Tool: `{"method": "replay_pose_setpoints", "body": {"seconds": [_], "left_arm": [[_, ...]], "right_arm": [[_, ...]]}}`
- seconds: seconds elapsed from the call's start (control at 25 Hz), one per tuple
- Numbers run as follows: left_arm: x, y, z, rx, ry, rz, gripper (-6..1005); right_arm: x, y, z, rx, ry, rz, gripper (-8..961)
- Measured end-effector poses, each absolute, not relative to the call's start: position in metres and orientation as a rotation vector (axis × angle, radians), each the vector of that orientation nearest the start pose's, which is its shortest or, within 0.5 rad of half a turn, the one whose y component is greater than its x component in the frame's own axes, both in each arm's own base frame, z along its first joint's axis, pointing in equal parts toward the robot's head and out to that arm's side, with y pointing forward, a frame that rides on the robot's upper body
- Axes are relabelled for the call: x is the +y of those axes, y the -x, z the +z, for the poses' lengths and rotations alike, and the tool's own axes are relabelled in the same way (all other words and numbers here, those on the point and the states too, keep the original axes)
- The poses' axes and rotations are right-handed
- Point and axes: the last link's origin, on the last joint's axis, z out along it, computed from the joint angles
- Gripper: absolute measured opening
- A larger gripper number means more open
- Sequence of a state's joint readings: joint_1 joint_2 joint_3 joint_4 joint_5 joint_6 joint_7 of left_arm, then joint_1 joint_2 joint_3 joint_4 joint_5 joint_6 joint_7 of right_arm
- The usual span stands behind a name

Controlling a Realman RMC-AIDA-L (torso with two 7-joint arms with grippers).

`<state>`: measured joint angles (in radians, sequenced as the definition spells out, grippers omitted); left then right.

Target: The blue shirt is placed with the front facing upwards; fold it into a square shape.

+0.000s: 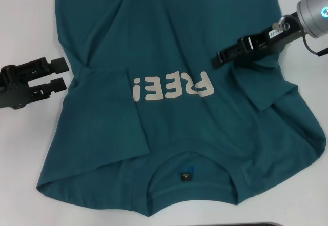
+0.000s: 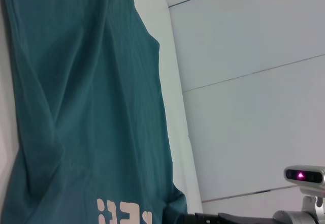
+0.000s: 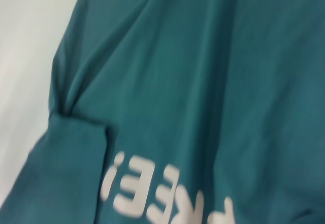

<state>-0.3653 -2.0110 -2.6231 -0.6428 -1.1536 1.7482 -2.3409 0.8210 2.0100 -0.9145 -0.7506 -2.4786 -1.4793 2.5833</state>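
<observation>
Left gripper released beside blue shirt; right gripper above it, state unclear. I risk sleeve folds unrolling.

left gripper raised at left, jaws parted, right gripper reaching inward from right

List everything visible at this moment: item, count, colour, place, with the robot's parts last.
blue shirt: 1, dark teal-blue, spread front-up across the table, collar nearest the robot, both sleeves folded inward
chest lettering: 1 row, pale beige, mid-chest
collar label: 1, black, inside the collar
table: 1, white, under the shirt
left hand: 1, black, open, over the table beside the shirt's left edge
right hand: 1, black, over the shirt's right side
</observation>
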Motion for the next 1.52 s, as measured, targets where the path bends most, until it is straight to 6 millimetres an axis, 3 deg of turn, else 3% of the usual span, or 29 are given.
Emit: {"method": "replay_pose_setpoints", "body": {"seconds": [0.32,0.72,1.12,1.24,1.4,1.52], "left_arm": [[0.275,0.316,0.046,-2.090,2.098,-1.044,778],[0.274,0.319,0.046,-2.093,2.083,-1.041,778],[0.273,0.320,0.044,-2.103,2.074,-1.041,778],[0.273,0.320,0.044,-2.104,2.073,-1.040,778],[0.273,0.321,0.045,-2.103,2.070,-1.039,778],[0.274,0.321,0.045,-2.103,2.065,-1.037,778]], "right_arm": [[0.392,-0.213,0.008,1.609,2.497,-0.145,915],[0.380,-0.228,0.046,1.535,2.515,-0.169,915],[0.359,-0.247,0.058,1.565,2.558,-0.191,915],[0.357,-0.249,0.060,1.449,2.620,-0.202,915],[0.354,-0.247,0.058,1.172,2.752,-0.198,915],[0.354,-0.240,0.056,0.974,2.793,-0.096,915]]}}
